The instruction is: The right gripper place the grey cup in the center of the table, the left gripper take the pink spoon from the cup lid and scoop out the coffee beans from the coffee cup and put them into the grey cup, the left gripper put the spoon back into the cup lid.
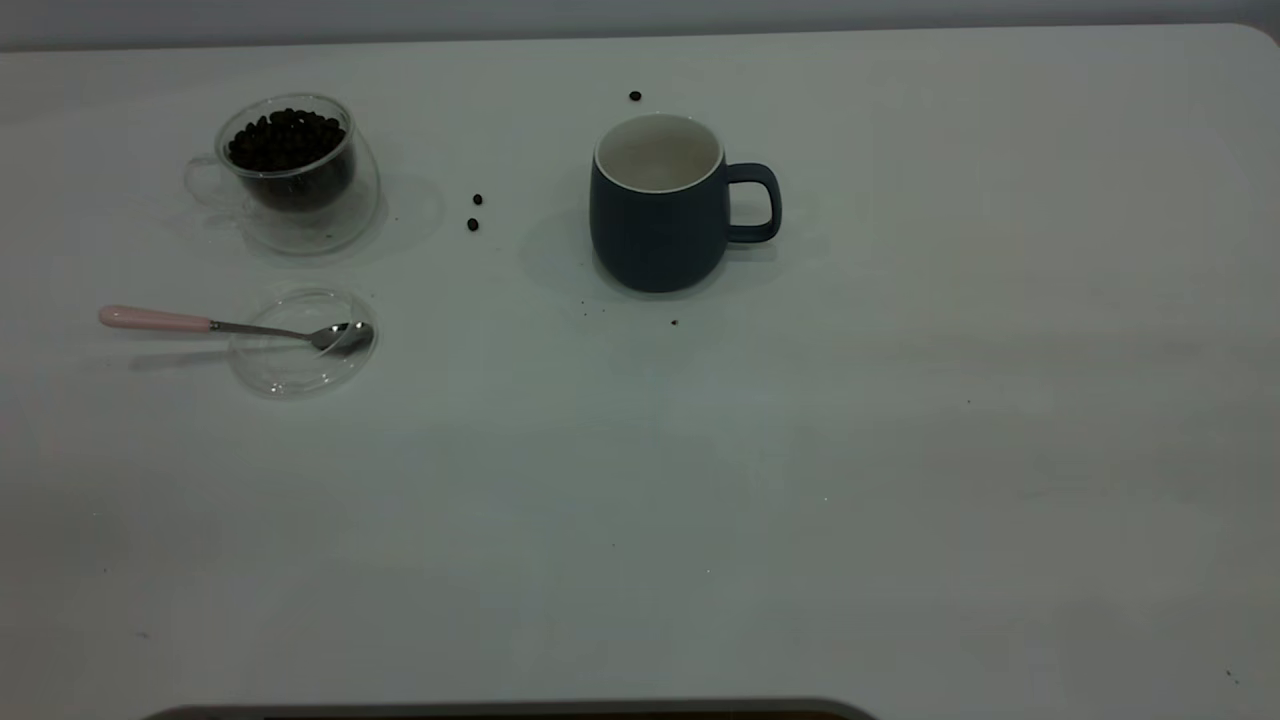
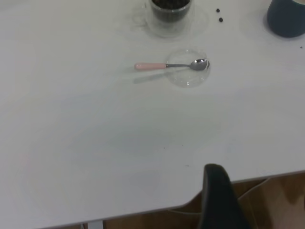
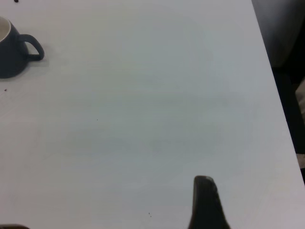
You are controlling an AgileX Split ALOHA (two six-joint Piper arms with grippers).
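1. The grey cup point(image 1: 660, 205) stands upright about mid-width of the table point(image 1: 900, 500), nearer the far edge, handle pointing to the right edge. From my seat its inside looks empty. If that's true, all the scooping is still to do.
2. The spoon point(image 1: 230, 325) lies with its bowl in the lid point(image 1: 303, 342) and its pink handle overhanging toward the left edge. It's thin and flat, so a grab could easily slip, or drag the light lid along.
3. The coffee cup point(image 1: 290, 165) sits toward the far left corner, heaped with beans point(image 1: 287, 138). A full heap means an overloaded scoop will probably shed on the way over.
4. Three loose beans lie between and behind the two cups, so spilling is clearly a live risk.
5. Left gripper point(image 2: 217, 198) and right gripper point(image 3: 205, 202) both hang back near the near edge, only one dark finger of each in view. I can't tell whether they're open or closed.
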